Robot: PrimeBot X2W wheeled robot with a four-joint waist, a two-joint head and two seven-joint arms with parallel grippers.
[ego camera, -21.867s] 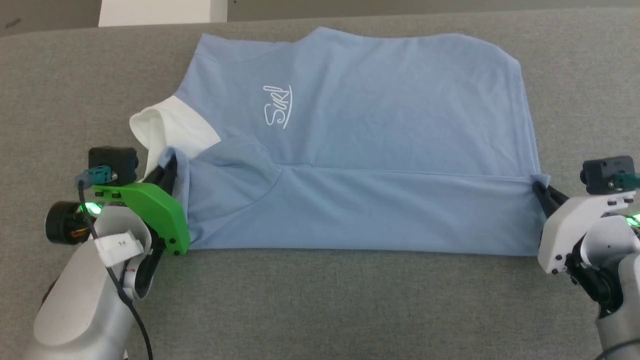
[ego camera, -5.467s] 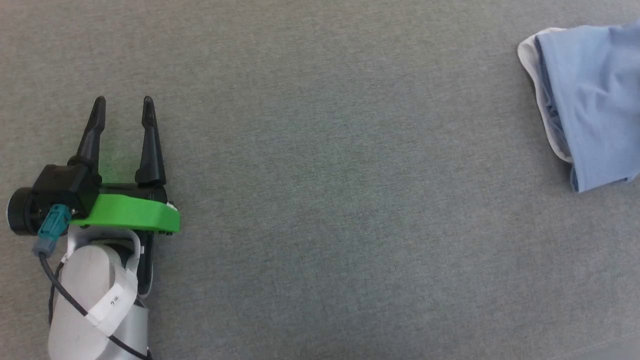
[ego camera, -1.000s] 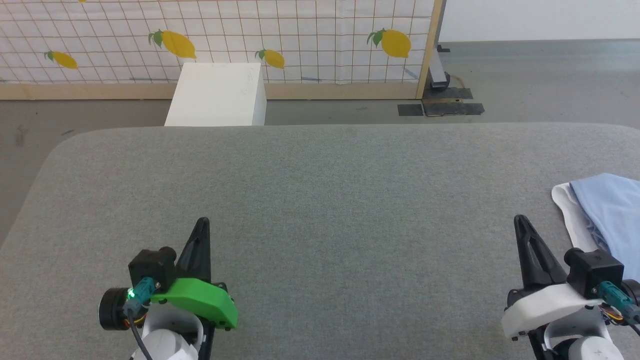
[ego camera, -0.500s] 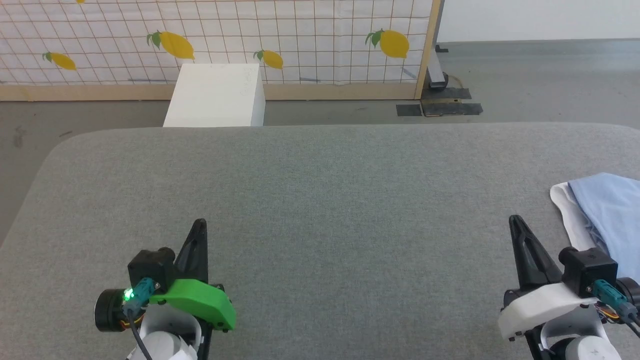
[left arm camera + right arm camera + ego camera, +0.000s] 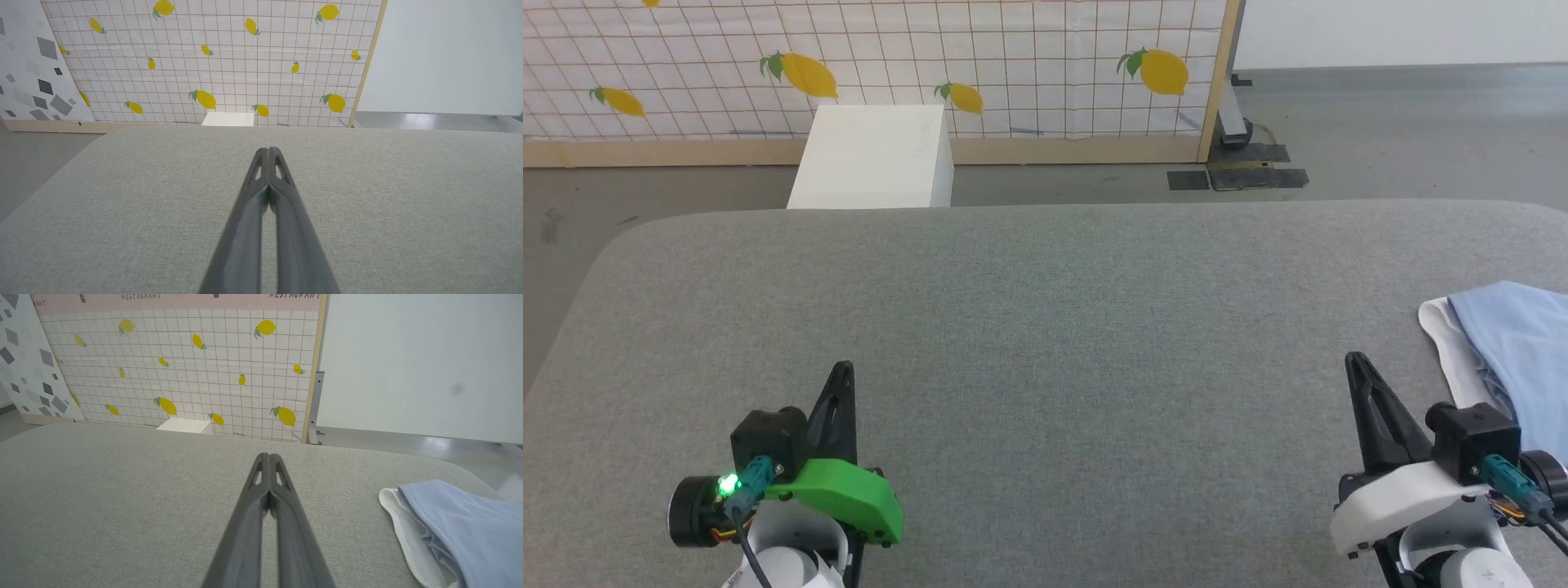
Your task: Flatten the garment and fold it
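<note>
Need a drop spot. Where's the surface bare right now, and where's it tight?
Free: the broad stretch of grey surface between the left gripper and right gripper, running to its far edge near the white box. Also bare left of the left gripper. Crowded: the right edge, where the garment lies close beside the right gripper.

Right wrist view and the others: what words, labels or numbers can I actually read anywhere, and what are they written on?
"RESTAURANT": on the pink band above the lemon-patterned panel, repeated along it; the copies at the picture's edges are cut off.
Faint mark on the white box: too faint to read.
Garment: no writing on the part that shows.
</note>
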